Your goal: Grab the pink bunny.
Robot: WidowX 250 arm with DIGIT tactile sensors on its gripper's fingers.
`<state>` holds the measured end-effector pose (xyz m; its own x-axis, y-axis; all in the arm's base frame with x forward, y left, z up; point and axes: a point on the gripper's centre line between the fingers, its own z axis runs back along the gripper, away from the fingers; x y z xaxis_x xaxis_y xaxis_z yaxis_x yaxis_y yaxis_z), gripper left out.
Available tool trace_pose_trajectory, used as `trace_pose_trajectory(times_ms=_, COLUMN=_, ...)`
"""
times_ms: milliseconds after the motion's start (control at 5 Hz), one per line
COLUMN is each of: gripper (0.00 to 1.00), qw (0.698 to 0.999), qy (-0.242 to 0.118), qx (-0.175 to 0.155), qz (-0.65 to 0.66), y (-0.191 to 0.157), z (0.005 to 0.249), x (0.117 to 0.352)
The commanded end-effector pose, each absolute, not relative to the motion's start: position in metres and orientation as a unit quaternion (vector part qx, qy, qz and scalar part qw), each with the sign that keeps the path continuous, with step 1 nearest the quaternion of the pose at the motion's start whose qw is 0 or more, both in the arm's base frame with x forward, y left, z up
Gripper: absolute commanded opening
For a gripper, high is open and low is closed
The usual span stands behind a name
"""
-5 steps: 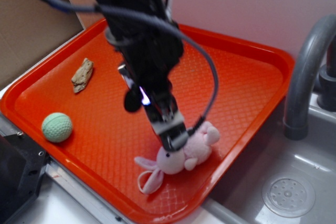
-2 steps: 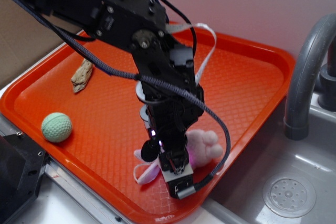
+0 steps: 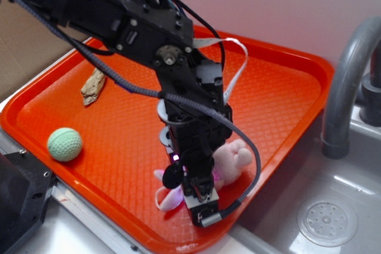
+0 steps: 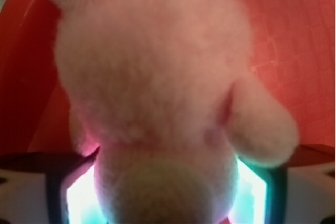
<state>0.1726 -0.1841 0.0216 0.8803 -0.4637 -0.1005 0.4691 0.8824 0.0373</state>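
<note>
The pink bunny (image 3: 234,157) lies on the orange tray (image 3: 286,87) near its front right rim, mostly covered by my arm. Only its pale body and parts of both floppy ears (image 3: 166,197) show in the exterior view. My gripper (image 3: 199,197) is lowered straight over it. In the wrist view the bunny (image 4: 157,77) fills the frame and sits between the two fingers (image 4: 55,192), which stand wide apart. Lit gaps show on both sides of the plush, so the gripper (image 4: 165,195) is open around it.
A green dimpled ball (image 3: 64,144) rests at the tray's front left. A brown crumpled scrap (image 3: 93,85) lies at the back left. To the right are a grey faucet (image 3: 345,87) and a sink with a drain (image 3: 327,221).
The arm has swung forward and come down over the bunny, hiding its face. The bunny now sits between the open fingers. Ball and scrap have not moved.
</note>
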Motion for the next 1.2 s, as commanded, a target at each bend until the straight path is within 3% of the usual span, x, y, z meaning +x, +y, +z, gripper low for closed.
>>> trace_pose_trajectory(times_ms=0, gripper=0.0, qw=0.973, qy=0.028, qx=0.048, qz=-0.222, y=-0.178, z=0.033, x=0.172)
trace_pose_trajectory(times_ms=200, gripper=0.0, qw=0.984, qy=0.039, qx=0.041, qz=-0.17, y=-0.148, z=0.077, x=0.195)
trace_pose_trajectory(times_ms=400, gripper=0.0, qw=0.994, qy=0.028, qx=0.012, qz=-0.109, y=-0.116, z=0.116, x=0.211)
trace_pose_trajectory(times_ms=600, gripper=0.0, qw=0.999, qy=-0.001, qx=0.001, qz=-0.052, y=-0.086, z=0.149, x=0.225)
trace_pose_trajectory(times_ms=1000, gripper=0.0, qw=0.996, qy=-0.075, qx=-0.027, qz=0.038, y=-0.053, z=0.213, x=0.221)
